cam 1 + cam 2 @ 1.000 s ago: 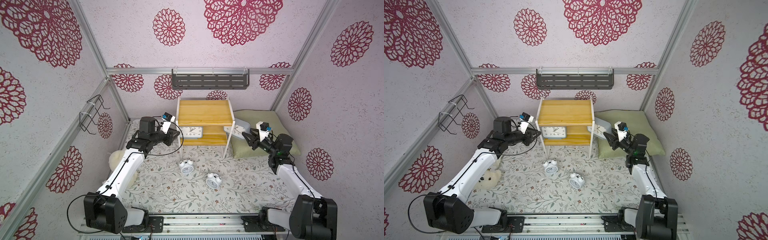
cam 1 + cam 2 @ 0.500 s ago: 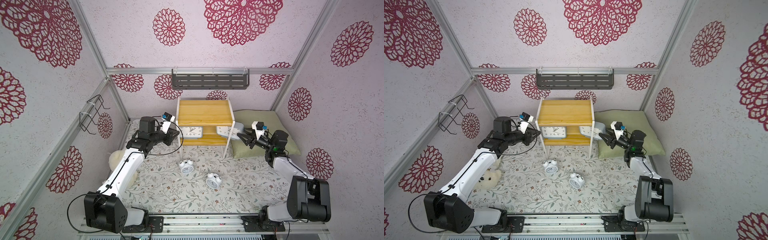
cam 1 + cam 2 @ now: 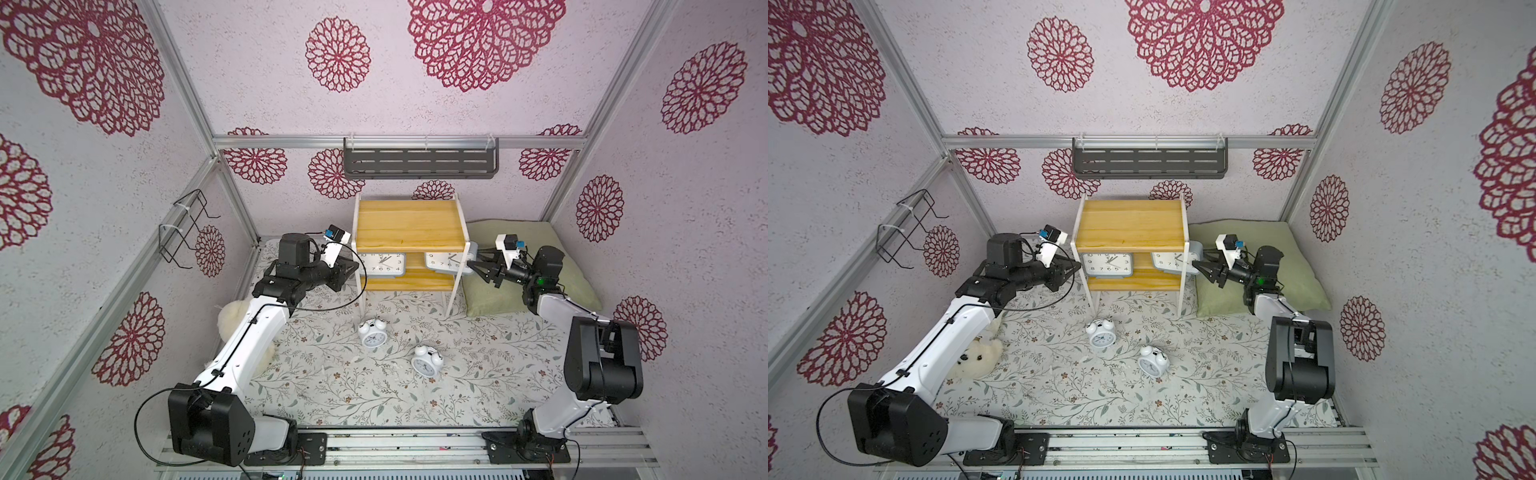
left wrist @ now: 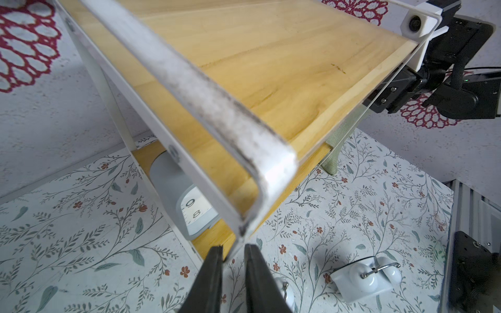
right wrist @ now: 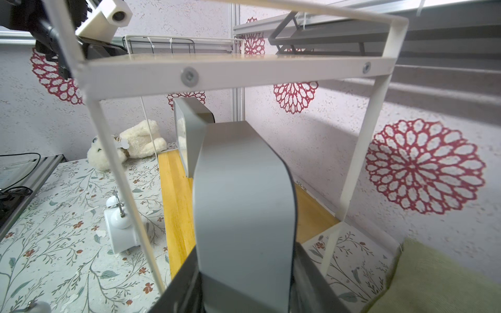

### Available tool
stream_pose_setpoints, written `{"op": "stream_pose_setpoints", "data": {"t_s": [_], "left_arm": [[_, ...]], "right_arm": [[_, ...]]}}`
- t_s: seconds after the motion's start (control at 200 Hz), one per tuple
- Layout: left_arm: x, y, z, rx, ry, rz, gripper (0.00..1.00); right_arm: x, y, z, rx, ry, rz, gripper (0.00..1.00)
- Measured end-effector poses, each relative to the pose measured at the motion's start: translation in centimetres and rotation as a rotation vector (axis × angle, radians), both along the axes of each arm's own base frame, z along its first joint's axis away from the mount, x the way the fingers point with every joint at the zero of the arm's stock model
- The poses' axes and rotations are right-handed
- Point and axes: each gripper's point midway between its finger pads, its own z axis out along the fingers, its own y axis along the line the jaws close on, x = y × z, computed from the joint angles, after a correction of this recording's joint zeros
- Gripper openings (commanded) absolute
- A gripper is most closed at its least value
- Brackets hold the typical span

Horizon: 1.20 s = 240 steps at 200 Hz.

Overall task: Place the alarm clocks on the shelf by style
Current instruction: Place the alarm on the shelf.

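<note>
Right gripper (image 3: pixel 474 268): clamped on grey clock (image 3: pixel 440 262), partway into shelf (image 3: pixel 409 224) lower tier, gap to second clock (image 3: pixel 381 264); left gripper (image 4: pixel 233 248) pinching shelf leg.

Left black parallel gripper (image 4: pixel 233 248): nipping thin white shelf leg (image 4: pixel 257 200), arm outstretched.
Right black parallel gripper (image 5: pixel 245 257): clamping flat grey rectangular clock (image 5: pixel 238 189).

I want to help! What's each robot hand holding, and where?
Right gripper: grey clock, by its outer end. Left gripper: shelf, by a front leg.
</note>
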Motion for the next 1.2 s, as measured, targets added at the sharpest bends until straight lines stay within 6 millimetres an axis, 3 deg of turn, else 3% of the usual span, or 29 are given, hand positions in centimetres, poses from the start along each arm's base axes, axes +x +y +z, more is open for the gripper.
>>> {"op": "stream_pose_setpoints", "data": {"t_s": [0.415, 0.665, 1.201], "left_arm": [[0.0, 0.0, 0.0, 0.016, -0.015, -0.01, 0.23], [-0.1, 0.0, -0.1, 0.018, -0.01, -0.011, 0.23], [-0.1, 0.0, -0.1, 0.022, -0.014, -0.014, 0.23]], "right_arm": [[1.0, 2.9, -1.3, 0.017, 0.035, 0.13, 0.14], [0.4, 3.2, -1.3, 0.02, 0.032, 0.176, 0.14], [0.8, 3.4, -1.9, 0.032, 0.047, 0.205, 0.2]]}}
